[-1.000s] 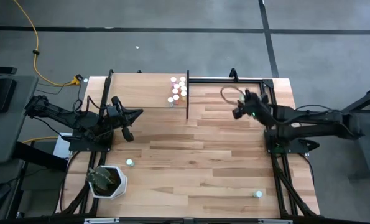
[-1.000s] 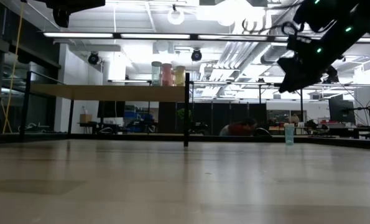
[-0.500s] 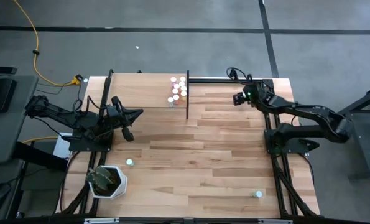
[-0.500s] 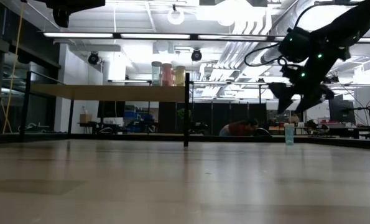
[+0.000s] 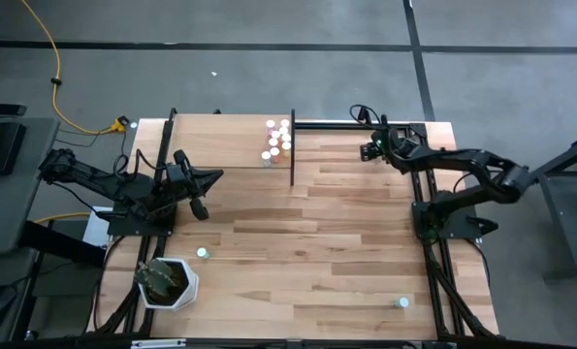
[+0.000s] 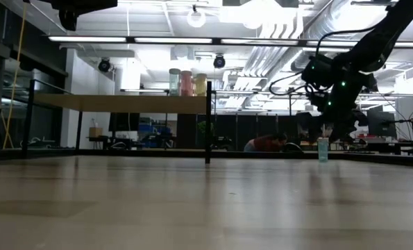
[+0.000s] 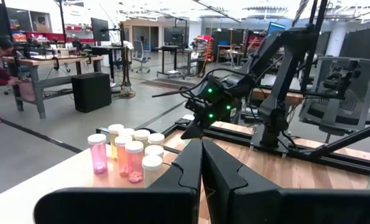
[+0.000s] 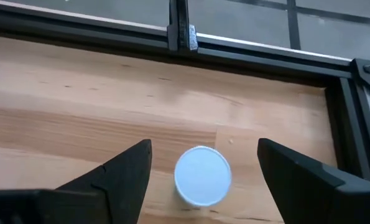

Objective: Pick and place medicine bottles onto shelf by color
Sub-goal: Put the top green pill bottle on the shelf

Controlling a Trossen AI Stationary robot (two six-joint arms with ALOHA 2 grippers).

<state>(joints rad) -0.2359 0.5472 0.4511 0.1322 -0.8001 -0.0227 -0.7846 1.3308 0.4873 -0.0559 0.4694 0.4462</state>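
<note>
My right tool [image 8: 203, 180] hangs spread wide over a small pale-blue, white-capped round plastic medicine bottle [image 8: 202, 176], standing upright on the plank desk [image 5: 346, 242] near the far black frame rail [image 8: 247, 46], well right of the light-wood shelf [image 5: 230, 131]. Looks light, stiff, smooth, so prob tippy and slick; I'd pinch the body just under the cap, square on. Left tool [image 7: 201, 163] pinched shut w/ nothing in it, parked near the shelf's clustered bottles [image 7: 127, 154].
</note>
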